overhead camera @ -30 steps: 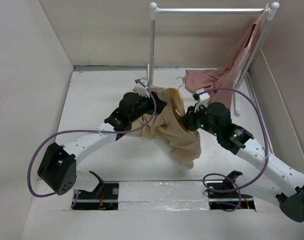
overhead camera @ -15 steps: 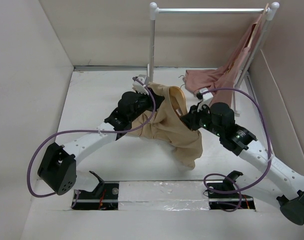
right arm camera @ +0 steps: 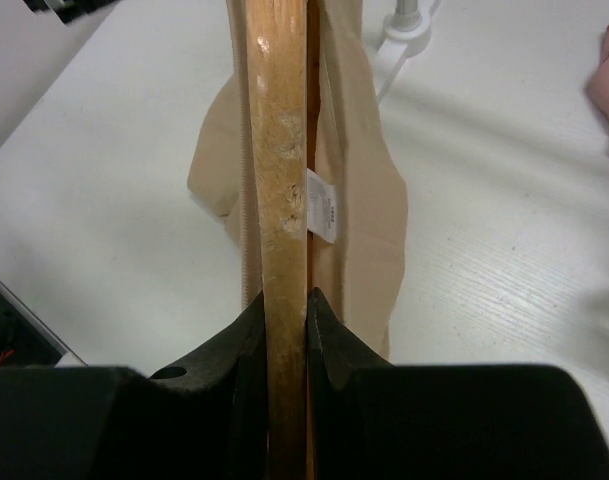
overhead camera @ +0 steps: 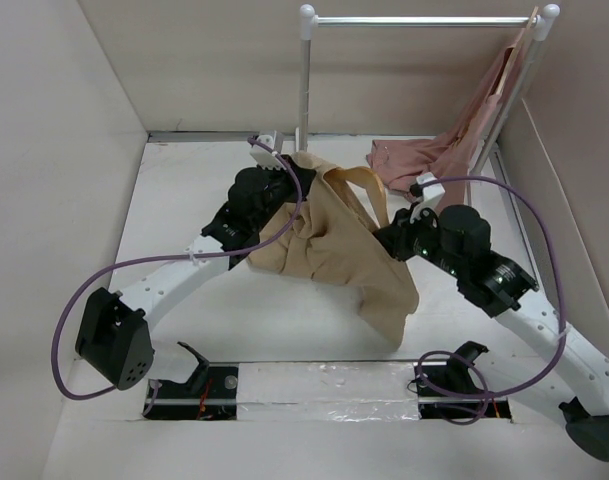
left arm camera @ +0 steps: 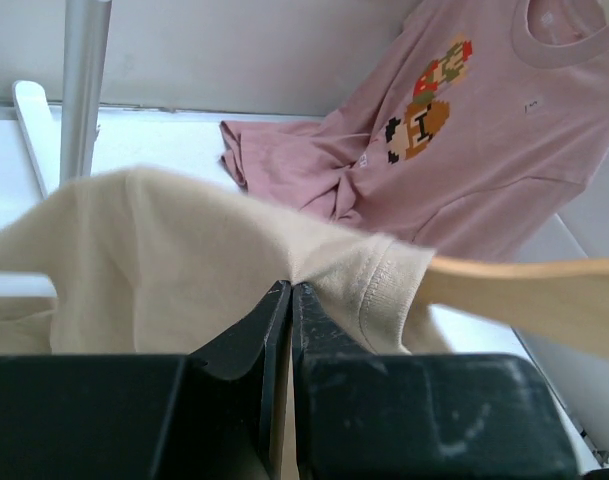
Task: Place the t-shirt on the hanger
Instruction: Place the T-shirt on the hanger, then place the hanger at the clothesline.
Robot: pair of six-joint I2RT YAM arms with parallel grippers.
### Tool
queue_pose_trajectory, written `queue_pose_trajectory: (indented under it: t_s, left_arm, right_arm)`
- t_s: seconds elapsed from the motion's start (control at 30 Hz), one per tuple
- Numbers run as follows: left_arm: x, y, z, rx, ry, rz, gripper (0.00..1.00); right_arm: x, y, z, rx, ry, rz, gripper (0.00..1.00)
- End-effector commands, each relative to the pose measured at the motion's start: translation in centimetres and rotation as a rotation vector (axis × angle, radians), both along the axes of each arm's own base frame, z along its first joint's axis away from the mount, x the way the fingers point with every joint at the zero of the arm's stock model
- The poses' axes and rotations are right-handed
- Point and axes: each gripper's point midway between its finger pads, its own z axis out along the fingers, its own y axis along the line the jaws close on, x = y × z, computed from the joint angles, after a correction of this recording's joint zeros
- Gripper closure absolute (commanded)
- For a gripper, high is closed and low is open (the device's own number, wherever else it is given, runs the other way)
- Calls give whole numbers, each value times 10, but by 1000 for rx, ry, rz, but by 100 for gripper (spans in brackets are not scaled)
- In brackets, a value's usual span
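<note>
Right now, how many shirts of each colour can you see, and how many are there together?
tan t-shirt: 1
pink shirt: 1
Total: 2

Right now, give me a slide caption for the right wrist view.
Jaws shut on the wooden hanger, seen edge-on, tan t-shirt draped alongside over the white table.

Beige walls (overhead camera: 204, 60) are enclosing a white worktop (overhead camera: 174, 190).
A silver rail (overhead camera: 424, 20) on white posts is standing at the back, a dusty-pink garment (overhead camera: 429, 155) draping from its right end onto the worktop.
</note>
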Motion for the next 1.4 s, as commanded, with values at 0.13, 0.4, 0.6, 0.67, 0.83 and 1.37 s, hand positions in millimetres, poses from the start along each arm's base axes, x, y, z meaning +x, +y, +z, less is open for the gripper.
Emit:
queue_pose_trajectory:
  t_s: [0.13,0.4,0.6,0.67,0.83,1.37]
  left_arm:
    - [-2,12,67,-89,-130,33,100]
    - [-16,11,193,-199,-309,-19,100]
    - [-15,-1,205,-211,-298,-69,100]
    - [-9,-3,199,-211,-278,-55,100]
    - [5,-19,202,-194,-259,-84,100]
    - [-38,8,135,-246,-147,-23,40]
  right_arm:
    - [0,-26,107,57,-207,-82,100]
    - [-29,-42,243,172,-403,-55,100]
    - [-20,-30,196,120,-316,-47,100]
    - [-17,-34,190,122,-314,-77,100]
    - [-20,-61,229,119,-375,-180,100]
    - [45,-93,202,-2,-319,-421,100]
